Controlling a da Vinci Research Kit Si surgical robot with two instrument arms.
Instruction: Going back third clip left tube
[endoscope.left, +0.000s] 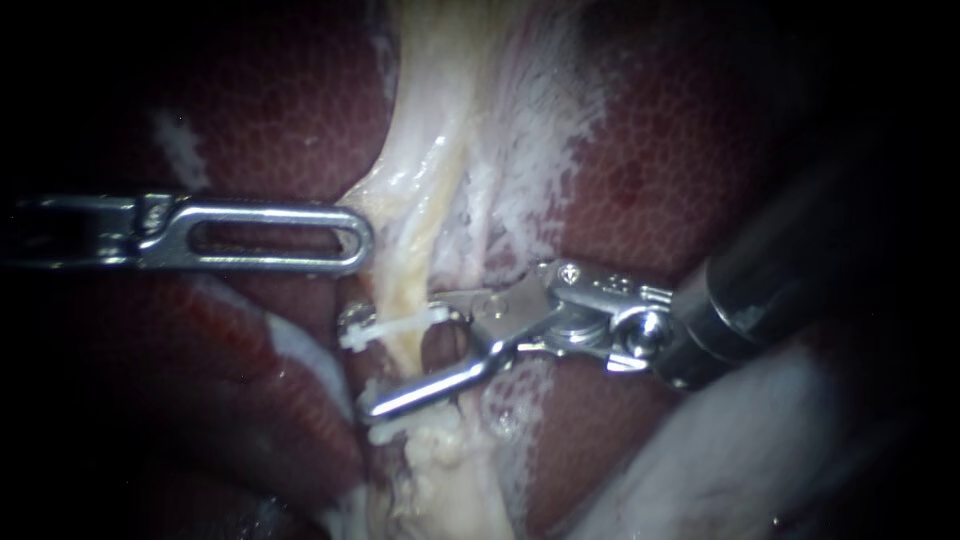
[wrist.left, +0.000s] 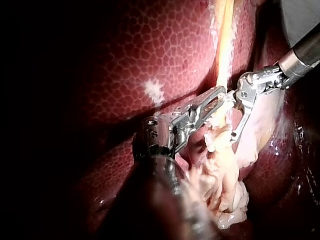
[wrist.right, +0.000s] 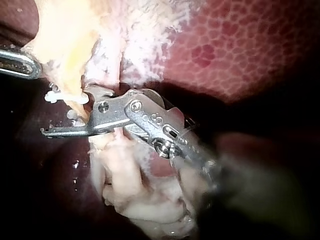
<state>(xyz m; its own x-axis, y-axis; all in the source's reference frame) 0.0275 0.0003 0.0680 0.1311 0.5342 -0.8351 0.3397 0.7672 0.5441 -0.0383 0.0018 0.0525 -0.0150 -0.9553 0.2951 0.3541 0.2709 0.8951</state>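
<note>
Right instrument (endoscope.left: 405, 355), glossy steel pincer wide astride yellowish tube (endoscope.left: 415, 240) beside white clip (endoscope.left: 385, 328)

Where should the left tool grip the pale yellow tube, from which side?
Probably the bare stretch of pale yellow tube just above the upper white clip, from the left tool's own side: the tube lies across its shaft line, and the right tool's open jaws straddle it lower down.

- left instrument (endoscope.left: 355, 238): shaft behind the tip is dark, cut off at the edge.
- right instrument (endoscope.left: 405, 358): shaft behind its jaws is blurred in the right wrist view.
</note>
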